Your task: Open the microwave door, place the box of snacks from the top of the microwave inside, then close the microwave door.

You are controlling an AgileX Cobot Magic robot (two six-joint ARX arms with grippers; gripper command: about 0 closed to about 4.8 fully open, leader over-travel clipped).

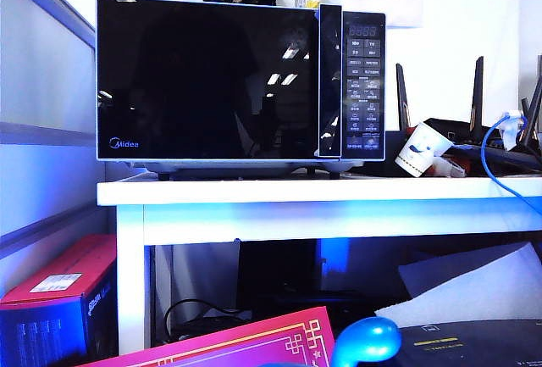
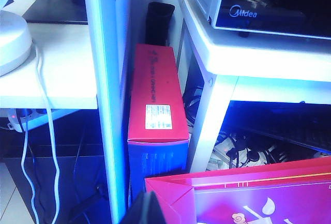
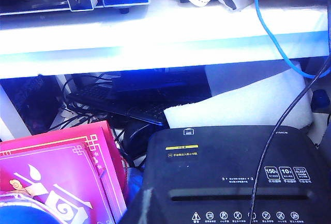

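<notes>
White table (image 1: pixel 339 191), shut black microwave (image 1: pixel 212 79)

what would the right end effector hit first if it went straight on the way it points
Most likely the black shredder, lying right ahead of the right end effector and lower than the white table; depth is unclear.

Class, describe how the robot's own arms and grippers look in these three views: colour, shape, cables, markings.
Little shows. The left gripper is only a dark, tapered tip nearest its wrist camera, before the pink box. The right gripper is a similar dark sliver, hard to separate from the black shredder behind it. No cables or markings can be made out, and the exterior view shows no arm.
</notes>
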